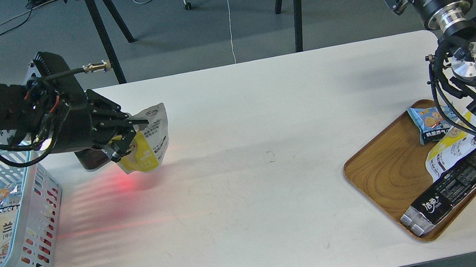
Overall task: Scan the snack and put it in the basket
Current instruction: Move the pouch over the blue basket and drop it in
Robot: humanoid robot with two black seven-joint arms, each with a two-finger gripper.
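Basket (44, 262) near left; snack (150, 141) pinched between left fingers (139, 121).

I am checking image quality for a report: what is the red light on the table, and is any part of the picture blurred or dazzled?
In the head view, a red glow lies on the table under the snack in the left gripper, with faint striped red streaks beside the basket; the picture is sharp overall; the table shows only mild glare.
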